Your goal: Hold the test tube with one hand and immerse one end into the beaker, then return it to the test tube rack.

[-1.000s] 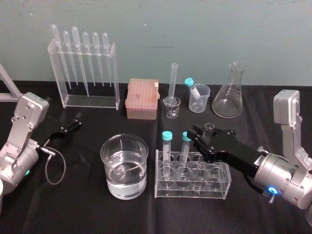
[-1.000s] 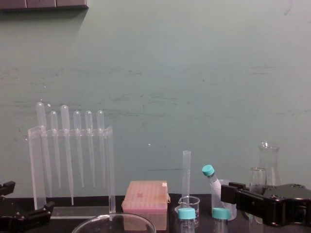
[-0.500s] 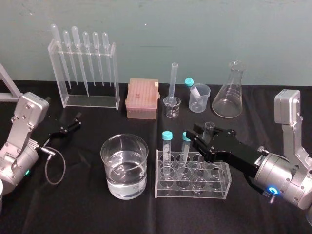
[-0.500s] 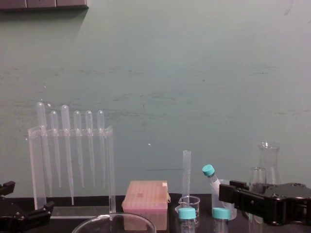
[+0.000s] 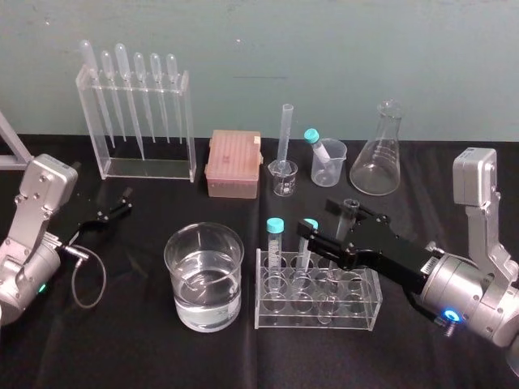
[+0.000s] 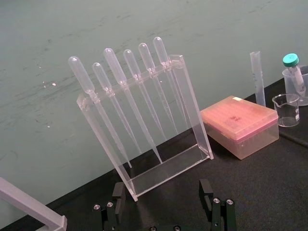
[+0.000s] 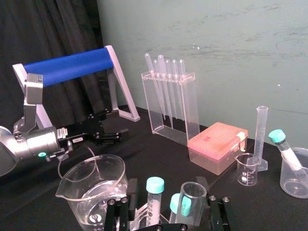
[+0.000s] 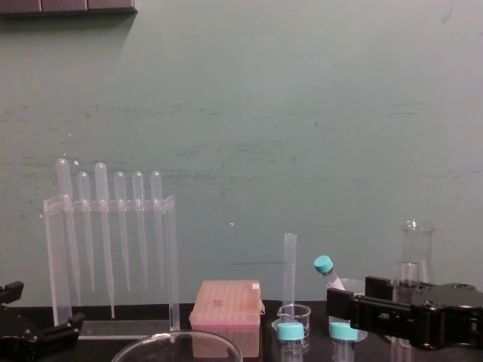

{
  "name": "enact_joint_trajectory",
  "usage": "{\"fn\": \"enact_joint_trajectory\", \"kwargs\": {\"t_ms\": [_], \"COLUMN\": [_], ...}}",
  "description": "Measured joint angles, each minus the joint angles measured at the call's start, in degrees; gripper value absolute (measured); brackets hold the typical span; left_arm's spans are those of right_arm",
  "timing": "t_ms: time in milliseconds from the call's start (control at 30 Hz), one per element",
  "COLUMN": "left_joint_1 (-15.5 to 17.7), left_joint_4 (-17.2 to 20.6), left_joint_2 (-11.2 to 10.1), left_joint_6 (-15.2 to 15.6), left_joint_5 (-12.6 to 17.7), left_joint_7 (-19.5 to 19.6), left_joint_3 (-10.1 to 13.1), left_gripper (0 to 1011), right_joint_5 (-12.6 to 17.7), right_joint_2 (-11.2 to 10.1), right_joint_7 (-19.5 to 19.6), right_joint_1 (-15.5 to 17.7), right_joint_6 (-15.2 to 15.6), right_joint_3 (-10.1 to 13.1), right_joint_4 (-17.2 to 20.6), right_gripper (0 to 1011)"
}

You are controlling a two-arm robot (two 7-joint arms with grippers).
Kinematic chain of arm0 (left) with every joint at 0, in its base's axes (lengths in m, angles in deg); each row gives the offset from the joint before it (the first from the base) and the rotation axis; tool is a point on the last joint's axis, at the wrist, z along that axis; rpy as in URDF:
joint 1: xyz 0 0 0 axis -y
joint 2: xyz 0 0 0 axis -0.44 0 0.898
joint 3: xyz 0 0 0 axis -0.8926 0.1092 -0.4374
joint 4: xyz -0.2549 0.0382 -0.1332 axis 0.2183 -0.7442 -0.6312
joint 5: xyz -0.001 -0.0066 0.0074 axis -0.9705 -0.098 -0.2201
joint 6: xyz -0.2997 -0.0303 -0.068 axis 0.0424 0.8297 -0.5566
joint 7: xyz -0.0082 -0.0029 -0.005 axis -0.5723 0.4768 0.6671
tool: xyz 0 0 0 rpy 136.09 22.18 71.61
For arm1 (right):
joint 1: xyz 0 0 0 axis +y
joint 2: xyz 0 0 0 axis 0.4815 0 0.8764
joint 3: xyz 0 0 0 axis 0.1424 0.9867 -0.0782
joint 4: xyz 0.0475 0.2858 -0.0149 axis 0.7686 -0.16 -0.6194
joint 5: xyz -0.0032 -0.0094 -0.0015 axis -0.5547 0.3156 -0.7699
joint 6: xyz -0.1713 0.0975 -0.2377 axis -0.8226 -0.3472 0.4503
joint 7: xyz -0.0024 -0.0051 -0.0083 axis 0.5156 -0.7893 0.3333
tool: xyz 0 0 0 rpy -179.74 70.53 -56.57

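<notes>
The test tube (image 5: 349, 209) stands upright in the clear test tube rack (image 5: 366, 312), in a hole on the rack's right side. My right gripper (image 5: 319, 222) sits around its top with the jaws open, a finger on each side and a gap to the glass. In the right wrist view the tube's open rim (image 7: 193, 193) stands between the spread fingers (image 7: 217, 211). The beaker (image 5: 204, 275), partly filled with water, stands left of the rack. My left gripper (image 5: 113, 212) rests open and empty on the black cloth at the far left.
Two turquoise-capped tubes (image 5: 276, 227) stand in the rack's left holes. Behind are a pipette stand (image 5: 138, 121), a pink tip box (image 5: 233, 164), a thin cylinder beside a small beaker (image 5: 284, 174), a measuring cup (image 5: 328, 162) and a conical flask (image 5: 379, 162).
My right gripper's fingers have spread apart and let go of the test tube, which stays standing in the rack. The left arm has not moved.
</notes>
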Motion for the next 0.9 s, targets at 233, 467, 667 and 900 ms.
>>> {"fn": "enact_joint_trajectory", "kwargs": {"t_ms": [233,467,667,900], "left_joint_1": [0.00,0.00,0.00,0.00], "left_joint_4": [0.00,0.00,0.00,0.00], "left_joint_2": [0.00,0.00,0.00,0.00], "left_joint_6": [0.00,0.00,0.00,0.00], "left_joint_5": [0.00,0.00,0.00,0.00], "left_joint_7": [0.00,0.00,0.00,0.00], "left_joint_3": [0.00,0.00,0.00,0.00], "left_gripper": [1000,1000,1000,1000], "right_joint_5": [-0.02,-0.91,-3.64,-6.91], "right_joint_2": [0.00,-1.12,-2.97,-5.18], "right_joint_7": [0.00,0.33,1.56,4.26], "right_joint_1": [0.00,-0.39,-1.01,-0.40], "right_joint_6": [0.00,0.04,-0.26,0.24], "right_joint_3": [0.00,-0.02,0.70,3.64], "right_joint_4": [0.01,2.75,8.37,14.28], "right_gripper": [941,1000,1000,1000]}}
